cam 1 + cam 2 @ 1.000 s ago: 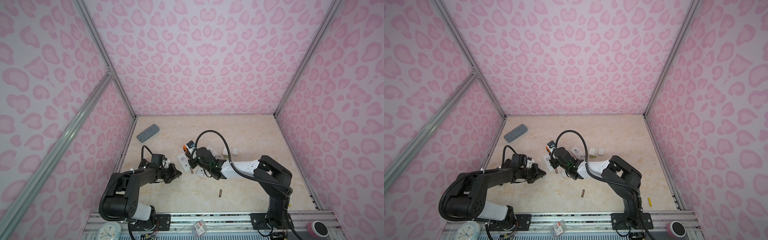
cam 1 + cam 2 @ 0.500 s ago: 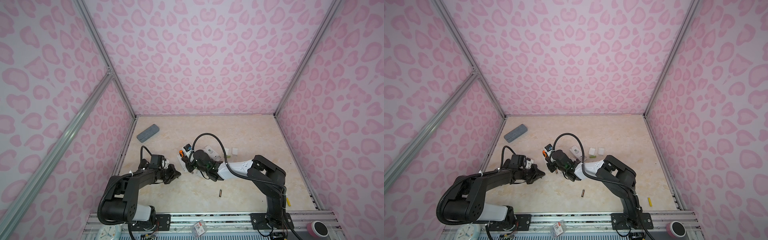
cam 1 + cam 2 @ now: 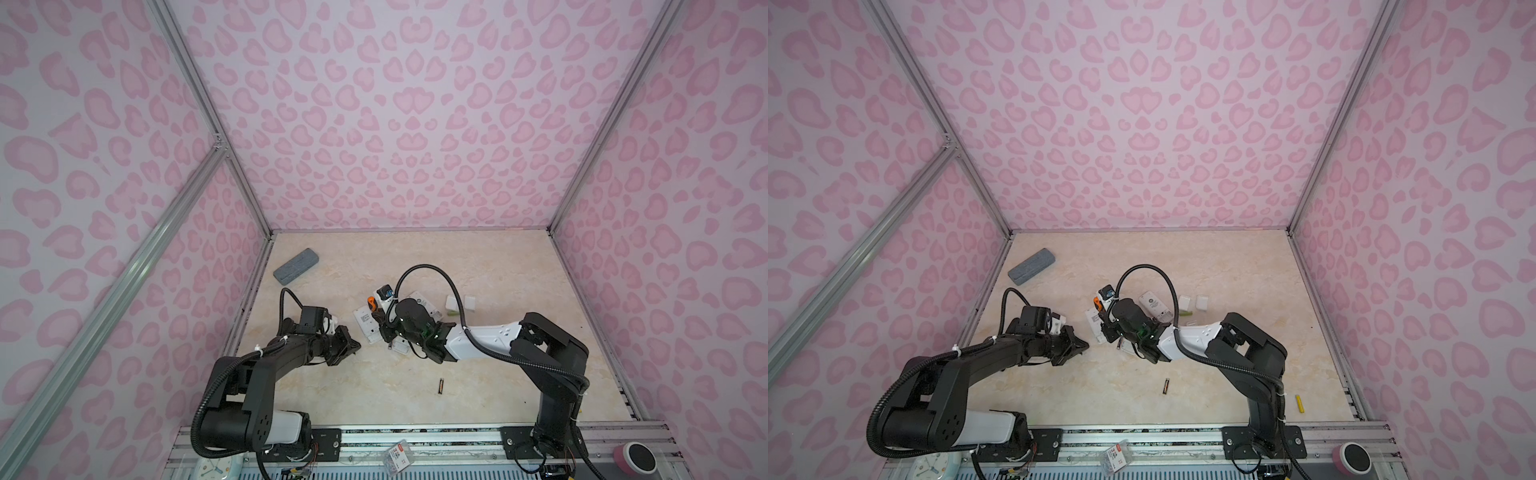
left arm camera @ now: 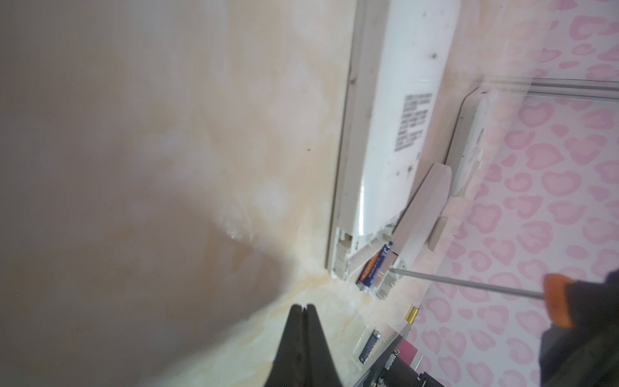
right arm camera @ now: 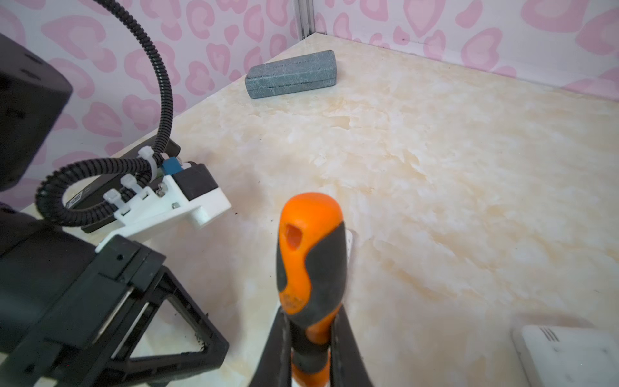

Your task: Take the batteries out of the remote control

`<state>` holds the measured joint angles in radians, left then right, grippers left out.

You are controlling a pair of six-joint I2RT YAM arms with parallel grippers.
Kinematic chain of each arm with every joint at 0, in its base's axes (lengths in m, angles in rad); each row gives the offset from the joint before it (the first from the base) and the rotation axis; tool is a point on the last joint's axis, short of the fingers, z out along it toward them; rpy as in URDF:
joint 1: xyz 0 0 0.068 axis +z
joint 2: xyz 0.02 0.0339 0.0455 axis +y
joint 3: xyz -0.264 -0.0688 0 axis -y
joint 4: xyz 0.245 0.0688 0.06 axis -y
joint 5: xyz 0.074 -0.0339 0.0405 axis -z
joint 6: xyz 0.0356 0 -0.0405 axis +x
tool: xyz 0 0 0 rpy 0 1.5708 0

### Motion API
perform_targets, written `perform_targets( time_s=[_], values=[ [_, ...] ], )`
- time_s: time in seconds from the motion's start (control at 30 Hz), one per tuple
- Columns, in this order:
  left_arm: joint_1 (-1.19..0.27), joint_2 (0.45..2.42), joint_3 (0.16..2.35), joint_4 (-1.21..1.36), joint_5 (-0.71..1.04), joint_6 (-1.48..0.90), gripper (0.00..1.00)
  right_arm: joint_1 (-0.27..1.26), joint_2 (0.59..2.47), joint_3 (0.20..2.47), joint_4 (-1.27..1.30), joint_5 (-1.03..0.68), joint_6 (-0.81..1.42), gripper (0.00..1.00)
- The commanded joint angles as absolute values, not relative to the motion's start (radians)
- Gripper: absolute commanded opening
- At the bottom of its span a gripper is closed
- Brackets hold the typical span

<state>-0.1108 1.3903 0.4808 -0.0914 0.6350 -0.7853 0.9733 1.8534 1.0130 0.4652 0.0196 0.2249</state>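
Orange-handled, the screwdriver [image 5: 310,268] is clamped between the jaws of the right gripper [image 5: 311,335]. Its thin shaft reaches near the open bay at the end of the white remote [image 4: 398,134]. In the left wrist view the tip sits at the flank of the battery [image 4: 373,268] lying loose just beside the remote's end. Whether it touches the cell I cannot tell. The left gripper [image 4: 303,310] hovers just beside that end of the remote, jaws pressed together and empty.

The step in hand looks like nudging the battery clear of the remote. To do it well, I would slip the tip under the cell near one end and lever up gently, with a small twist rather than a push. The remote lies loose on the table [image 3: 415,266], so a sideways shove would likely slide it. The left gripper could press down on the remote's body to pin it. A sudden push may flick the cell away, so the move should be slow. A second battery [image 3: 440,386] lies on the table, well apart from the remote.

The loose battery's long axis runs roughly along the remote's length. Its bare metal end points toward the left gripper, and the other end lies toward the remote's body. It seems to lie nearly flat, though any lift is too slight to judge.
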Motion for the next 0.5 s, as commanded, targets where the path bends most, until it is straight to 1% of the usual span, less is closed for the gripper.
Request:
perform_targets(
  time_s=[0.0,0.13,0.27,0.4,0.47],
  values=[
    [-0.108,1.358,0.532,-0.173,0.62,-0.735,0.04,0.971,1.795,0.984,0.487,0.058,0.24,0.0],
    [-0.102,1.306,0.64,-0.308,0.561,-0.674,0.08,0.939,1.681,0.916,0.45,0.089,0.256,0.0],
    [-0.074,1.242,0.771,-0.455,0.487,-0.595,0.11,0.885,1.513,0.806,0.371,0.144,0.282,0.0],
    [-0.033,1.163,0.887,-0.554,0.408,-0.54,0.14,0.825,1.317,0.689,0.229,0.231,0.325,0.0],
    [-0.014,1.119,0.922,-0.581,0.378,-0.524,0.14,0.784,1.221,0.645,0.129,0.245,0.371,0.0]
  ],
)
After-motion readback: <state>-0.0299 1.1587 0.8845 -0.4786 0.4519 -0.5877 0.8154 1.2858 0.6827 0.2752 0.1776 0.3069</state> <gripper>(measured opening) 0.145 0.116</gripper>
